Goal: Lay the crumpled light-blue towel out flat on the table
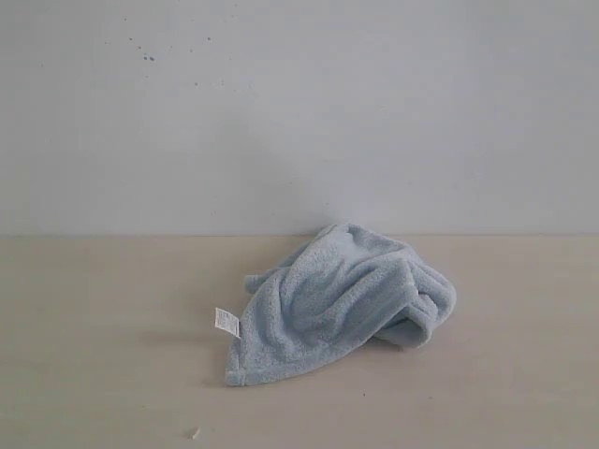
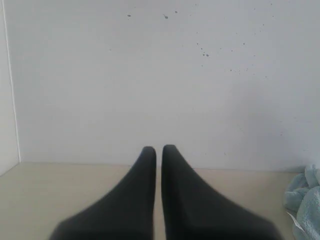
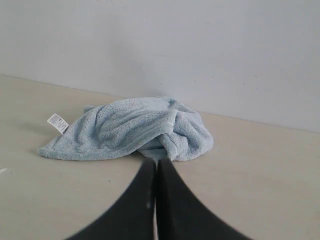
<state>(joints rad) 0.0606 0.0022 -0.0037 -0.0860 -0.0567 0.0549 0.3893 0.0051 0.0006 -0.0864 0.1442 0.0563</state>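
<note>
We log left gripper (image 2: 158, 148) and right gripper (image 3: 156, 162) each pinched together, empty and touching nothing, towel (image 1: 337, 299) crumpled on the table (image 1: 94, 365) ahead of the right one, white care tag (image 1: 227, 322) print unreadable.

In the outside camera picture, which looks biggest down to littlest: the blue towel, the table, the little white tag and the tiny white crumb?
1. table, it spans the whole picture
2. towel
3. tag
4. crumb, littlest, even though it lies nearer the camera than the tag
</note>
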